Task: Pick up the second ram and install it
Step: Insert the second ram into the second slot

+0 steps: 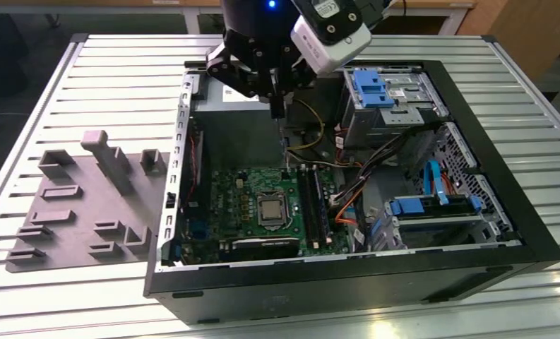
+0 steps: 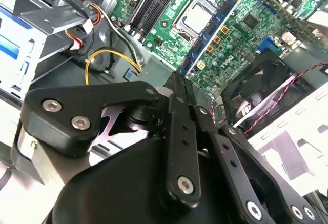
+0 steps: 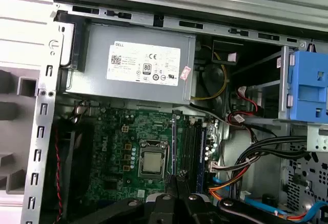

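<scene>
The tool (image 1: 277, 95) hangs over the open computer case (image 1: 355, 282), above the edge of the grey power-supply box (image 1: 237, 99) that faces the motherboard. Its fingers are pressed together on the second ram (image 1: 280, 131), which they grip by one end, so that the stick hangs down on end into the case as a thin dark strip. The stick's lower end is above the green motherboard (image 1: 246, 191), close to the long black slots (image 1: 313, 205) and clear of them.

In the second wrist view the black fingers (image 2: 180, 111) meet on the near end of the second ram (image 2: 212, 34), and the blue-green board runs away from them over the motherboard, passing just beside the silver processor (image 2: 197, 16). A black fan (image 2: 261, 88) sits nearby.

In the first wrist view the tool (image 3: 179, 179) is over the board's edge and the second ram (image 3: 173, 147) shows as a narrow blue line between the processor (image 3: 151, 162) and the slots (image 3: 190, 147).

The case lies on a slatted metal worktop (image 1: 119, 63); a grey parts tray (image 1: 82, 205) rests beside it on the exterior view's left
</scene>
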Robot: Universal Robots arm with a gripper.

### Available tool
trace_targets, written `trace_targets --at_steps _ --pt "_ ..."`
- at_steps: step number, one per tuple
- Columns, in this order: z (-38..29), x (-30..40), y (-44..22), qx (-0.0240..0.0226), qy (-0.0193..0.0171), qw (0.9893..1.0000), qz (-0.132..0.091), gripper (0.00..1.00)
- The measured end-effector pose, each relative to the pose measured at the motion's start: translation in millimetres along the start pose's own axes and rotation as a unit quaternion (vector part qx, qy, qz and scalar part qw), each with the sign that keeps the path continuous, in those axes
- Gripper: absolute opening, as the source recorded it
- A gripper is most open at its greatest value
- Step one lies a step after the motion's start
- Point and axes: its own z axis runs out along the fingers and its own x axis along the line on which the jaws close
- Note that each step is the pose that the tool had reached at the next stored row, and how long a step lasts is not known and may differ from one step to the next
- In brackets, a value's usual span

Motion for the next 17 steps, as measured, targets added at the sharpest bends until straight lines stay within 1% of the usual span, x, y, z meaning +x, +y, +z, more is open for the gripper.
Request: trace_targets --at_steps 17 --pt "0.8 0.1 0.0 0.0013 -0.0008 0.9999 0.012 0.12"
